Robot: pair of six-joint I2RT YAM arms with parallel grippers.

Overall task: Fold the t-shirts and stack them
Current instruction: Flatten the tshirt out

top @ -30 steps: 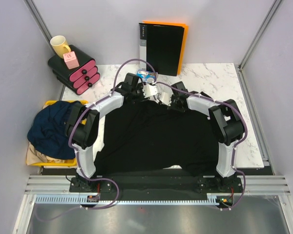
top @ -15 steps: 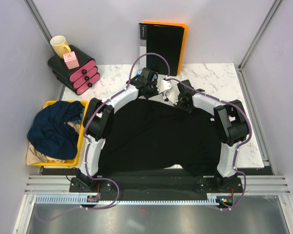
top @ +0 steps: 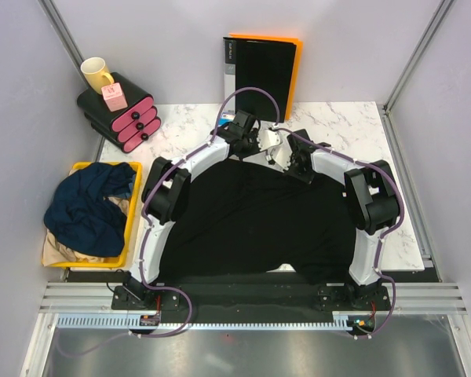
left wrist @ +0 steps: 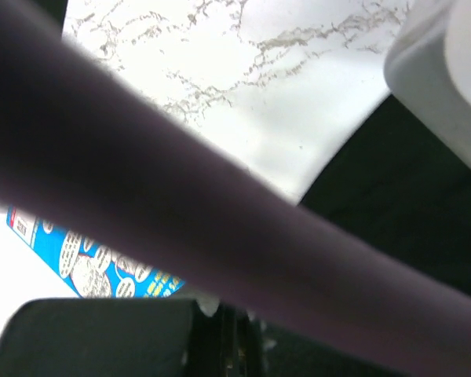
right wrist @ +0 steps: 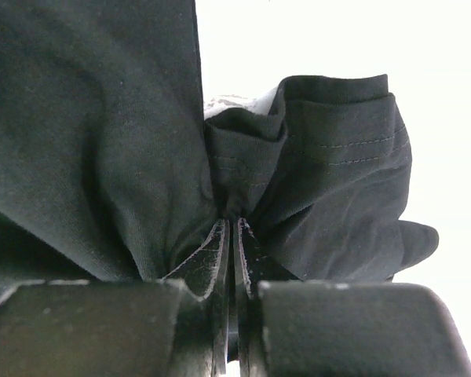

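A black t-shirt (top: 251, 224) lies spread over the marble table (top: 353, 126). Both grippers meet at its far edge. My right gripper (top: 282, 155) (right wrist: 234, 228) is shut on a bunched fold of the black t-shirt (right wrist: 102, 133). My left gripper (top: 258, 144) (left wrist: 231, 338) is shut beside it at the shirt's edge. A purple cable (left wrist: 180, 196) hides its tips, so cloth between them cannot be made out. A navy t-shirt (top: 85, 208) is heaped in a yellow bin (top: 82, 166), over a tan t-shirt (top: 59, 250).
A black binder with an orange back (top: 261, 75) stands against the far wall. Black-and-pink drawers (top: 119, 116) at the far left carry a yellow mug (top: 96, 73) and a pink box (top: 115, 97). A blue printed packet (left wrist: 78, 259) lies by the left gripper.
Both arms have moved a little to the right. The left gripper has shut, and the right one has tightened.
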